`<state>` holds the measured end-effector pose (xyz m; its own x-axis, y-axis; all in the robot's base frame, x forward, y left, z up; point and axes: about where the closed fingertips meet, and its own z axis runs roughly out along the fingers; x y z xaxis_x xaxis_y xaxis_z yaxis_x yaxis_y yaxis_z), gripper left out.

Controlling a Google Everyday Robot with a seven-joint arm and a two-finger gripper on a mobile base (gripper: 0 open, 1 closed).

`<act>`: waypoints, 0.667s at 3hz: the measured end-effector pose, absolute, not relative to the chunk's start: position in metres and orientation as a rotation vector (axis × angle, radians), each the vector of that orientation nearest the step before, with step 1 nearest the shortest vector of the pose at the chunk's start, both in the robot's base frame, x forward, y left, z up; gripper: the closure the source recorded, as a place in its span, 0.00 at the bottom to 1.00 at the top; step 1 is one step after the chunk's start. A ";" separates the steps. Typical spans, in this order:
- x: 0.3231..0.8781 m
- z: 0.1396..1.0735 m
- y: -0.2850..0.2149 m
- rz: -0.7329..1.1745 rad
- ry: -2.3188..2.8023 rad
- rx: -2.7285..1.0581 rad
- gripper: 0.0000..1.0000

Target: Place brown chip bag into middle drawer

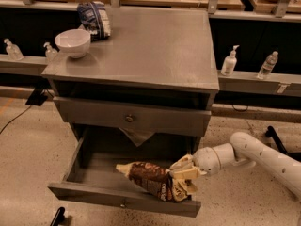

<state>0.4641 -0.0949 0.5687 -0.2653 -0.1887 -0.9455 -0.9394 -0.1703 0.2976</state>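
One gripper (184, 175) is reaching in from the right and pinching the bag (148, 178) by its cream end, over the front right corner of the open drawer (106, 195). The bag is lying nearly flat, its brown end pointing left across the box. Whether it is touching the drawer floor, I cannot tell. The gripped end is sitting very near the front panel, and that is the main risk. Released here, the bag could be left hanging over the rim, tipping out onto the floor or jamming the drawer when it closes. The glossy film might also be clinging to the grip and getting dragged out with the arm. The wrist is working close to the right wall, so a sideways pull could knock it.
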 end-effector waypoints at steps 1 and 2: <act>0.466 0.558 -0.091 1.491 1.449 -1.298 1.00; 0.473 0.554 -0.097 1.466 1.434 -1.148 1.00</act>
